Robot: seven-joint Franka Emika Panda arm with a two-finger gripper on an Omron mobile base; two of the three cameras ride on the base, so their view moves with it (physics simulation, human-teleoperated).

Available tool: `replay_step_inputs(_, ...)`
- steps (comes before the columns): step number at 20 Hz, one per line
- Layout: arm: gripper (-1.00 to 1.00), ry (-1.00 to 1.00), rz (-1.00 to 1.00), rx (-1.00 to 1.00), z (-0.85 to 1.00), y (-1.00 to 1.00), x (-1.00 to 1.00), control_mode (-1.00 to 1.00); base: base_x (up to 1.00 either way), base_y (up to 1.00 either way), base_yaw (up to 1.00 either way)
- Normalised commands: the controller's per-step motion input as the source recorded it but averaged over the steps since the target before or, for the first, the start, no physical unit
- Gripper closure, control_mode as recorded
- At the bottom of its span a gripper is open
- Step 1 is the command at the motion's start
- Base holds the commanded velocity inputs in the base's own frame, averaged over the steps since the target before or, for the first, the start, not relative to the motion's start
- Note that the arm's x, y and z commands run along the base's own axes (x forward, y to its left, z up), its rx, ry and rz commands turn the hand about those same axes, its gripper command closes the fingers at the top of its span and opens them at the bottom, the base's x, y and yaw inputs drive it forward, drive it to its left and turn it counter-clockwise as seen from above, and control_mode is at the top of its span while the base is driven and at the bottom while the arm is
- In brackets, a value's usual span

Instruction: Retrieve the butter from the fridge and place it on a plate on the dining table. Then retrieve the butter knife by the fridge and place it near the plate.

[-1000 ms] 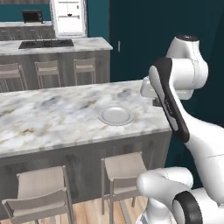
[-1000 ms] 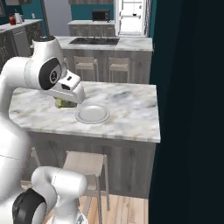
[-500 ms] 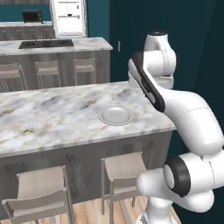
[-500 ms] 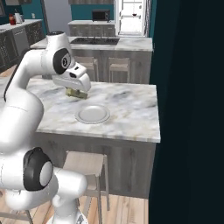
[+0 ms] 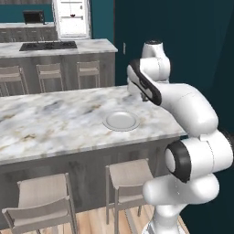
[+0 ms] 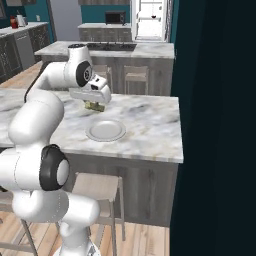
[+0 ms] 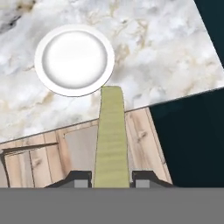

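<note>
We note the plate (image 7: 75, 59) at ten o'clock in the hand view, lying bare on the dining table (image 7: 153, 52). At six o'clock the gripper (image 7: 111, 177) clamps narrowly on the butter (image 7: 112, 140), whose far end overlaps the plate's rim.

Plate (image 5: 121, 121) sits on dining table (image 5: 50, 119) (2 stools (image 5: 128, 176) below)

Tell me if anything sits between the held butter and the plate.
Nothing visible does. The gripper holds the butter above the dining table, and the plate lies bare on the marble with open tabletop around it. The butter's far end points toward the plate's rim.
</note>
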Motion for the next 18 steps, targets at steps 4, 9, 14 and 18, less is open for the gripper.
replay_step_inputs(4, 1.00, 0.00, 0.24, 0.00, -0.34, 0.00, 0.38, -1.00, 0.00, 0.00, 0.00)
replay_step_inputs(9, 1.00, 0.00, 0.31, 0.00, -0.30, 0.06, 0.38, -1.00, 0.00, 0.00, 0.00)
replay_step_inputs(14, 1.00, -0.07, 0.27, 0.00, -0.32, 0.01, 0.31, -1.00, 0.00, 0.00, 0.00)
replay_step_inputs(18, 1.00, -0.21, 0.21, 0.00, -0.24, 0.00, 0.27, -1.00, 0.00, 0.00, 0.00)
